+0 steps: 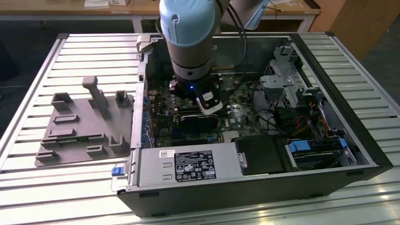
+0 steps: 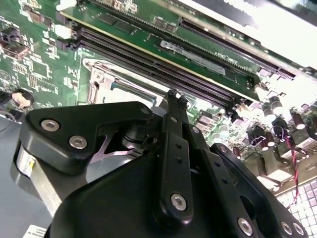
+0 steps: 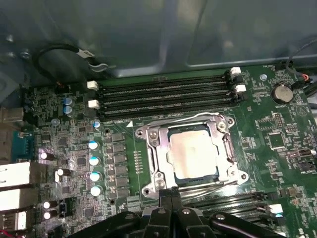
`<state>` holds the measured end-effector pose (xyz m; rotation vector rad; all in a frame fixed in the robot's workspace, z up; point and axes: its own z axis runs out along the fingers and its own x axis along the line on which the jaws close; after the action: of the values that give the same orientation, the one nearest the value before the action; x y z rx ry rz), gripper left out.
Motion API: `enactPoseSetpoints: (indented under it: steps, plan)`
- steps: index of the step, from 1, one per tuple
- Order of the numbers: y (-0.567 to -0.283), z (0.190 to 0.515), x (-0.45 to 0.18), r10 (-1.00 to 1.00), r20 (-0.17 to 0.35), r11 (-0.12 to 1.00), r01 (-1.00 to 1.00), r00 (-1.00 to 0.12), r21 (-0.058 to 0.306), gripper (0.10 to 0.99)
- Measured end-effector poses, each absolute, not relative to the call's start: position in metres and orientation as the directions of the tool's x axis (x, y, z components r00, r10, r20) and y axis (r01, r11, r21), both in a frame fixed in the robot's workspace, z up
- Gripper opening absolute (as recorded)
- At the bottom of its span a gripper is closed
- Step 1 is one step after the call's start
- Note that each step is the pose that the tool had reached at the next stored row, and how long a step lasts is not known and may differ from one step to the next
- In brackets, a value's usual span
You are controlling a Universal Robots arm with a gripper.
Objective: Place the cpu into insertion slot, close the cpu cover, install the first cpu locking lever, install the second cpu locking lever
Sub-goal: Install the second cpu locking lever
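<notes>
**Pincer clenched and empty over the socket; cpu seated, cover down**

Gripper (image 3: 171, 194) hangs just at the near edge of the socket, fingertips pressed together with nothing between them; in the second wrist view the fingers (image 2: 174, 99) meet in a single point. That stance suits pushing on something thin rather than grasping.

In the exterior view, going left to right: grey fixture plate (image 1: 84, 126) on the slatted table (image 1: 37, 70), then the open computer case (image 1: 350, 154), the arm reaching down into its middle.

In the first wrist view the cpu (image 3: 192, 154) lies flat in the insertion slot (image 3: 171, 173). The cpu cover (image 3: 156, 148) frames it, apparently folded down. A wire locking lever (image 3: 163, 121) runs along the far side, beside the long memory slots (image 3: 163, 96); whether it is latched, I cannot tell.
</notes>
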<state>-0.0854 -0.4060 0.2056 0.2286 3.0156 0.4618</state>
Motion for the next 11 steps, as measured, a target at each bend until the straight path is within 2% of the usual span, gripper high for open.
enactPoseSetpoints:
  steps: [11]
  plan:
    - [-0.4136,0.2025,-0.089,0.16,-0.067,0.94,0.131,-0.985,0.314,0.106]
